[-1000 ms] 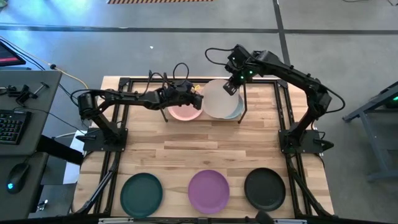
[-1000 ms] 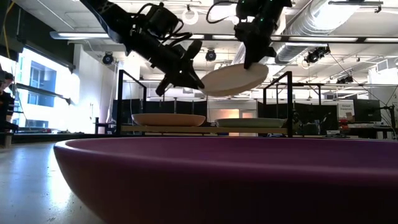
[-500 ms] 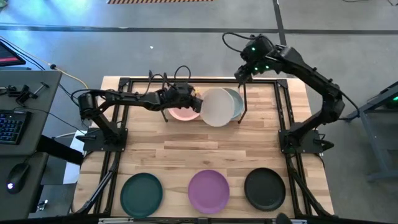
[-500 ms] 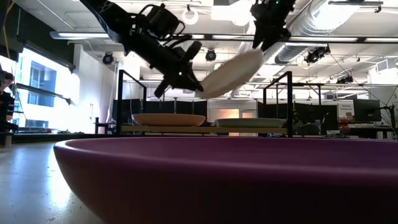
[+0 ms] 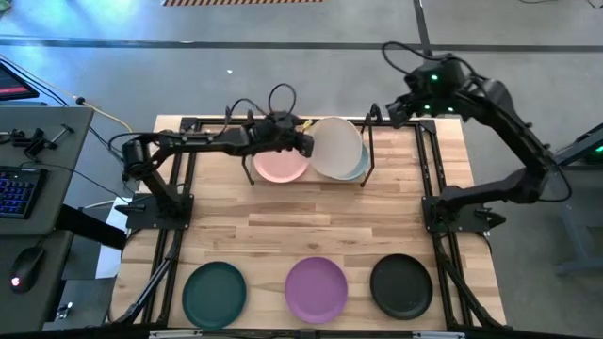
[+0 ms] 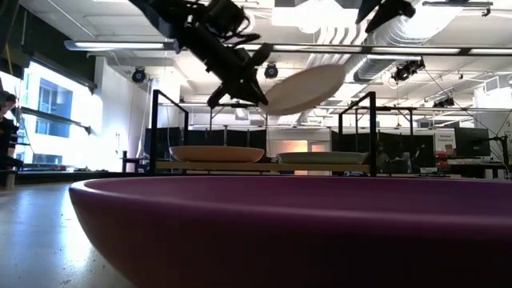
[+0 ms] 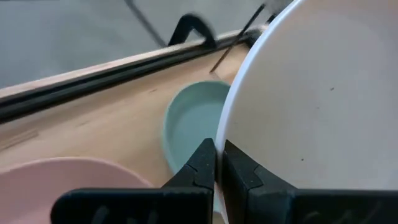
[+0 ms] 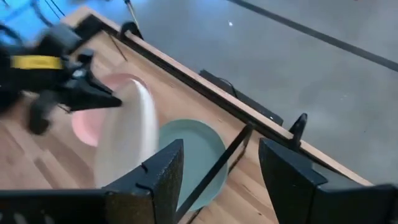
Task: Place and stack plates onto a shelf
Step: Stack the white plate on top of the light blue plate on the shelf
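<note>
My left jaws [image 5: 303, 144] were clamped on the rim of the white plate [image 5: 337, 147], and I held it tilted in the air above the shelf [image 6: 272, 166]. In my left wrist view the two dark fingers [image 7: 202, 167] pinched the plate's edge between them, with the white plate [image 7: 317, 106] filling most of that side. From table height the white plate [image 6: 306, 88] hung clear of the shelf, slanting up away from my left jaws [image 6: 240, 88].

On the shelf's wooden board sat two plates side by side: the pink plate [image 5: 279, 167] on the side nearer my left arm, and the pale blue-grey plate [image 5: 358, 169] on the other side, mostly hidden from above by the white one I carried. The low view showed both, the pink plate [image 6: 217, 153] and the pale blue-grey plate [image 6: 324, 158], each lying flat and alone, nothing stacked on either.

My right jaws [image 5: 396, 111] were part open and held nothing, raised beyond the shelf's far corner, apart from the white plate. My right wrist view looked between its open fingers [image 8: 163, 171] down at the shelf.

Along the near edge of the table [image 5: 264, 226] three plates lay in a row, apart from each other: the dark teal plate [image 5: 214, 293], the purple plate [image 5: 317, 288] and the black plate [image 5: 400, 285].
</note>
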`<state>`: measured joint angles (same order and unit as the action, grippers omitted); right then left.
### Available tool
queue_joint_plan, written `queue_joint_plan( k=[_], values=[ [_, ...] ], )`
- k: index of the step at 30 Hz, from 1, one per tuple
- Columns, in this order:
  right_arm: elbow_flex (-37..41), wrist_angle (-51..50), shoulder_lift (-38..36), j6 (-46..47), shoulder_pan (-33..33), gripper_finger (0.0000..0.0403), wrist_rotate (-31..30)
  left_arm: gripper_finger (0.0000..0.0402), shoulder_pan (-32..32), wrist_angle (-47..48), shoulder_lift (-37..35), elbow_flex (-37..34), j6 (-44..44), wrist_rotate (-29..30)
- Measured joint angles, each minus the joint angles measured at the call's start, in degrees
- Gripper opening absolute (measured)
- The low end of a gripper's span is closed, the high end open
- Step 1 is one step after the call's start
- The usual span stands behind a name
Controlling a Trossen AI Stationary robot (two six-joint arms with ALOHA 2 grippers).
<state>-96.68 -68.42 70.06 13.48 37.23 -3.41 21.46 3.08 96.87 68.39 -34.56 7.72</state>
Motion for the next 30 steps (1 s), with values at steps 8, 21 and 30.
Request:
queue_joint_plan(
  k=[8, 21, 30],
  values=[
    [0.00, -1.42, -2.39, 2.66, -1.55, 0.0190, -0.02, 0.0001, 0.93, 11.27, 11.89, 13.68, 3.69, -3.18],
    [0.02, -2.25, -2.23, 4.10, -3.56, 0.0190, -1.31, 0.0001, 1.22, 12.70, 17.48, 17.72, 3.34, -0.54],
    [0.02, -2.27, -2.22, 4.66, -3.56, 0.0190, -1.33, 0.0015, 0.51, 10.34, 18.79, 17.81, 3.31, 0.16]
  ],
)
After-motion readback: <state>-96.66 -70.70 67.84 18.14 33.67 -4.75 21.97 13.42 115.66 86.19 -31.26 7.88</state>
